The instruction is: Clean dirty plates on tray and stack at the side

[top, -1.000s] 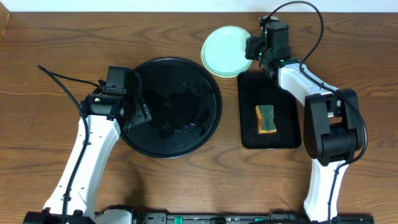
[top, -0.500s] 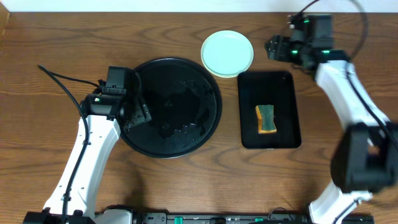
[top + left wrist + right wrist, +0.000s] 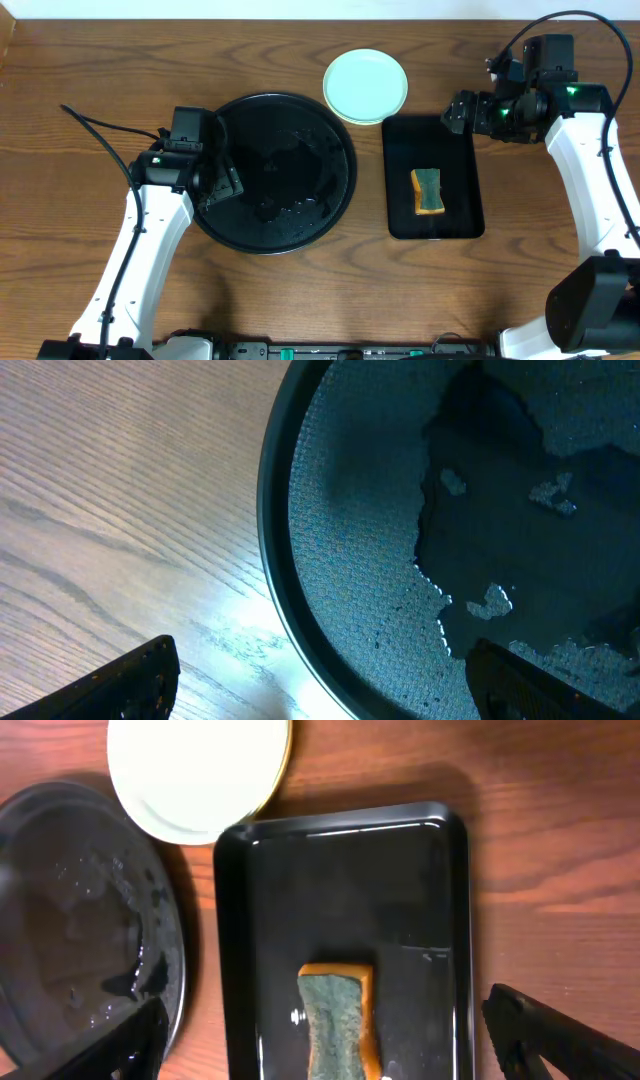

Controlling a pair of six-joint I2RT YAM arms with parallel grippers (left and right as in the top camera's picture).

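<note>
Overhead: fixed high above the counter [image 3: 90, 60], facing straight down, wide enough for the whole layout. Left wrist: very near, facing down at the left rim of the tray [image 3: 300, 125] and bare wood beside it (little else fits). Right wrist: higher up, facing down over the rectangular tray [image 3: 435, 140], sponge [image 3: 428, 191], plates [image 3: 365, 85] and the tray's right edge. Shared by all three: the tray and the counter.
</note>
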